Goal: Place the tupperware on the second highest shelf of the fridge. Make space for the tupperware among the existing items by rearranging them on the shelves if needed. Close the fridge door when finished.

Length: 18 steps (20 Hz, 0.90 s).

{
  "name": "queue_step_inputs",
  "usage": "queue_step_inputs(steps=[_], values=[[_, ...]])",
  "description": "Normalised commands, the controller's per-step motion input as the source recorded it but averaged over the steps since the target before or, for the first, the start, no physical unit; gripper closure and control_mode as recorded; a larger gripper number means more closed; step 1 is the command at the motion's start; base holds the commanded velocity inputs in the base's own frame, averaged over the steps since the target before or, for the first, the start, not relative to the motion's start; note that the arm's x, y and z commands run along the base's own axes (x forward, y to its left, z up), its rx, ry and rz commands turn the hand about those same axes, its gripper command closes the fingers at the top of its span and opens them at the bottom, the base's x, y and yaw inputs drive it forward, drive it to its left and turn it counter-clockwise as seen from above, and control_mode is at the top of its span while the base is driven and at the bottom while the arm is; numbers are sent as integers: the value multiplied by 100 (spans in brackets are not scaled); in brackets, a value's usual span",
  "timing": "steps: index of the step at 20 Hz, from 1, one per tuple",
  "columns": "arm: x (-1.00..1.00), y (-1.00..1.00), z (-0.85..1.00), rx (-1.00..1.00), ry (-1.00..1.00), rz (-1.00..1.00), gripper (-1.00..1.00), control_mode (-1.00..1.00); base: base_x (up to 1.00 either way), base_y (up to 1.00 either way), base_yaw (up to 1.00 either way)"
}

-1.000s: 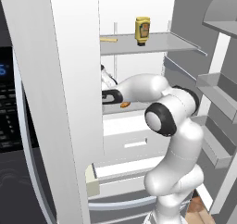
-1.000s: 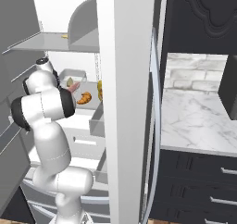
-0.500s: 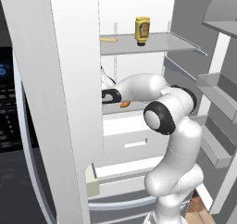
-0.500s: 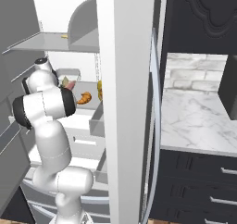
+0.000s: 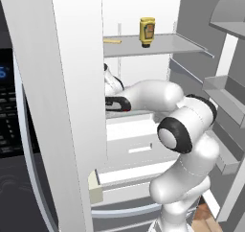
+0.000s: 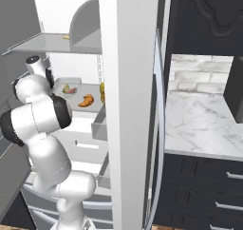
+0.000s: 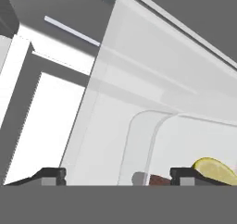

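Note:
The tupperware (image 6: 68, 88), shallow and translucent with a yellow and a red piece inside, rests on the second highest shelf (image 6: 75, 105) of the fridge (image 6: 128, 81). My gripper (image 7: 118, 176) is open just in front of the tupperware (image 7: 157, 144). Its fingertips (image 7: 51, 174) stand wide apart, and the yellow food piece (image 7: 215, 168) shows behind the right one. A croissant (image 6: 86, 100) and a yellow-orange jar (image 6: 102, 92) share that shelf to the right. On the top shelf (image 5: 158, 45) stand a yellow bottle (image 5: 147, 31) and a thin yellow stick (image 5: 113, 41).
Both fridge doors stand open: the left door (image 5: 67, 92) hides my hand's front, and the right door has bins (image 5: 225, 89). White drawers (image 5: 136, 147) sit below the shelf. A black oven (image 5: 7, 111) stands at the left, a marble counter (image 6: 199, 124) at the right.
The jaws have opened and let go of the tupperware, which now lies on the shelf. The arm has drawn back a little.

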Motion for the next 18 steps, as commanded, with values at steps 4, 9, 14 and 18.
queue_step_inputs(steps=[4, 9, 14, 18], values=[[-100, -50, 39, 0, -13, 0, -100, -100, 0, 0, 0], [-100, -55, 31, 1, -16, 0, -100, -100, 0, 0, 0], [-98, -61, 44, 7, -18, 2, -100, -100, 0, 0, 0], [-90, -61, 76, 13, -13, 8, -100, -100, 0, 0, 0]])
